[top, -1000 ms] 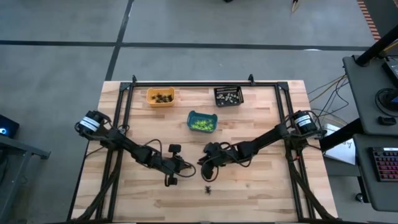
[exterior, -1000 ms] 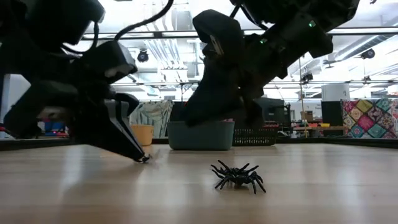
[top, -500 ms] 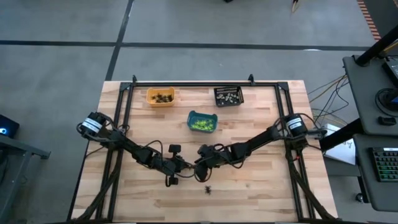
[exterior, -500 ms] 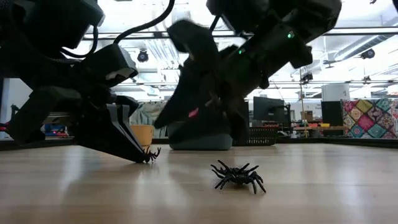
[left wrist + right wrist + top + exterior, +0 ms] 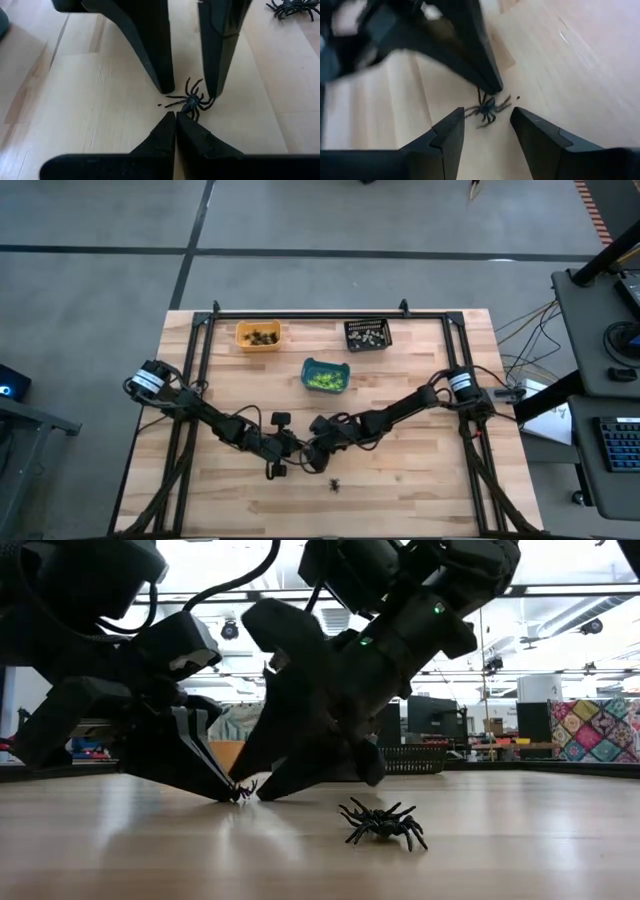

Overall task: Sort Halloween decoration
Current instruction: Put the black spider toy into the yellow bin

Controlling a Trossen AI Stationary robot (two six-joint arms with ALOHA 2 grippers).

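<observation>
Down on the pale, grainy wooden table (image 5: 420, 480) two glossy black plastic spiders lie well apart from the bins. One small spider (image 5: 192, 101) sits on the boards right at the pinched-together tips of the left gripper (image 5: 175, 119), whose smooth dark wedge fingers meet in a point and pinch the spider's edge. The right gripper (image 5: 486, 120) comes from the opposite side with its tapered fingers spread, and the spider lies on the wood in the gap between them, apparently ungrasped by them. The low view shows what the wrist cameras do not: both grippers slant down to the tabletop, meeting at that spider, while the second, larger-looking spider (image 5: 381, 823) crouches alone nearer the camera with its thin legs arched. From above, the orange bin (image 5: 258, 335), the teal bin (image 5: 325, 375) with lime green pieces and the black mesh basket (image 5: 367, 334) with pale ones stand toward the far edge.
</observation>
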